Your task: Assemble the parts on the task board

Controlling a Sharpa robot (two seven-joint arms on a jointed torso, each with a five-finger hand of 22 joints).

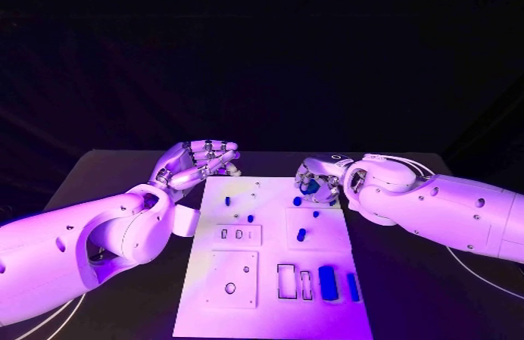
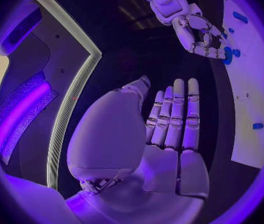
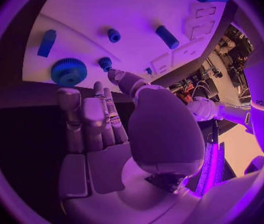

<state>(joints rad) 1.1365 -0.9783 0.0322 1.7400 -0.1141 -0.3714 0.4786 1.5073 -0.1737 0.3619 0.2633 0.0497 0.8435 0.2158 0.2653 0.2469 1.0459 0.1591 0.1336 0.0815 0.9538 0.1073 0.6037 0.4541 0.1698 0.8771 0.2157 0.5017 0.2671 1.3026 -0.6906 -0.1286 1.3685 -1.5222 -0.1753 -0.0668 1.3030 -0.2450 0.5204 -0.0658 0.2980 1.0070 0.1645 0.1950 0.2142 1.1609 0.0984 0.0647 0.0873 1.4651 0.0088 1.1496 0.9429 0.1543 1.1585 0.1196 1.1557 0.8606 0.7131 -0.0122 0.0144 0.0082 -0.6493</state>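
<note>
White flat rectangular task board (image 1: 273,279) at frame centre, long axis toward frame top. Ridged blue gear (image 3: 68,71) beside right hand (image 1: 319,182), fingers apart, empty. Left hand (image 1: 197,162) part open, holding nothing.

The task board (image 1: 273,294) looks like smooth, matt white plastic, with shallow recesses cut cleanly into it. The small blue parts (image 1: 326,279) look like plastic with a slight sheen; one of them, a gear (image 3: 69,71), has a finely ridged rim. The bench (image 1: 425,294) is black and matt, giving back almost no light. Both arms have glossy, smooth white shells that catch highlights. The left hand (image 2: 169,129) and the right hand (image 3: 116,129) show smooth, satin-silver plates on palm and fingers, with darker jointed segments between them.
</note>
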